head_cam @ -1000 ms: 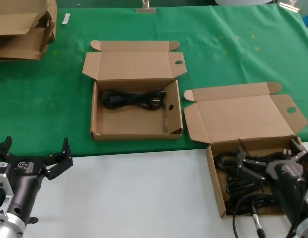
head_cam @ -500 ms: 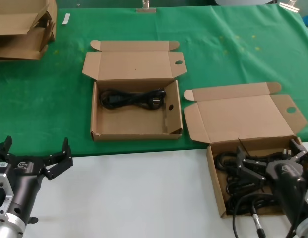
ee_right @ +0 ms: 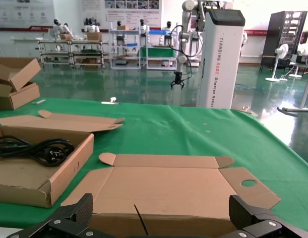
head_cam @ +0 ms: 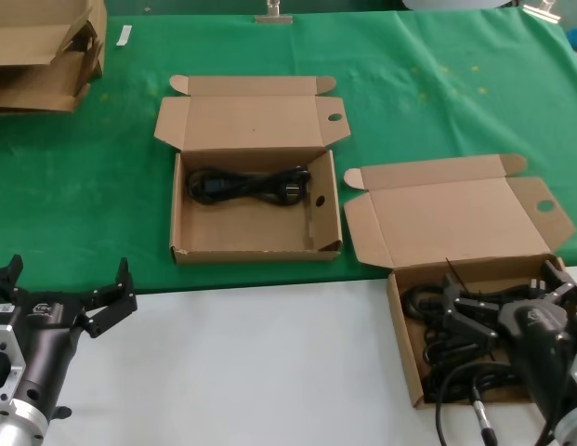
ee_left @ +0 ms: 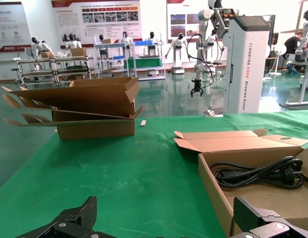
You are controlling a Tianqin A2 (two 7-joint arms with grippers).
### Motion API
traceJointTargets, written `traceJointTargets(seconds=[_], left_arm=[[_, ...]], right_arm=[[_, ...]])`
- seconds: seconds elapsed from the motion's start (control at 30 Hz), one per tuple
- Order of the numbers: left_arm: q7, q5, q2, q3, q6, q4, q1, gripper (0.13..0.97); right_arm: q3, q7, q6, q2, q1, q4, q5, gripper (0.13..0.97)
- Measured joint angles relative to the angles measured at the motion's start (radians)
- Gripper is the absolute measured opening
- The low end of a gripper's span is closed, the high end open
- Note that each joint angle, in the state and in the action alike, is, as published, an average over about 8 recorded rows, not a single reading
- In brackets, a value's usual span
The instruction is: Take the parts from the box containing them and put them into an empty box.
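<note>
The right gripper (head_cam: 500, 311) hangs low over the near right box (head_cam: 404, 358), fingers spread wide and holding nothing, right above the tangle of black power cords (head_cam: 455, 358) heaped in it. Those cords look floppy and light, rubbery rather than slick, so I'd say a bundle will sag and trail loops if taken by one strand. The safer hold seems to be across the thick middle of a coil, or just behind a chunky plug, where there is something firm to pinch. Over on the green cloth, the other box (head_cam: 186, 243) with the holed inner panel has one cord (head_cam: 246, 184) lying along its far wall. The left gripper (head_cam: 63, 299) waits at the near left over the white table (head_cam: 251, 362), fingers also wide apart.
</note>
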Motion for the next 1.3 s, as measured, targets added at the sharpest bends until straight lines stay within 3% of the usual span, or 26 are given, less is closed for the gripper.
traceJointTargets(seconds=[1.3], left_arm=[[0.0,0.0,0.0,0.0,0.0,0.0,0.0,0.966]], right_arm=[[0.0,0.0,0.0,0.0,0.0,0.0,0.0,0.966]])
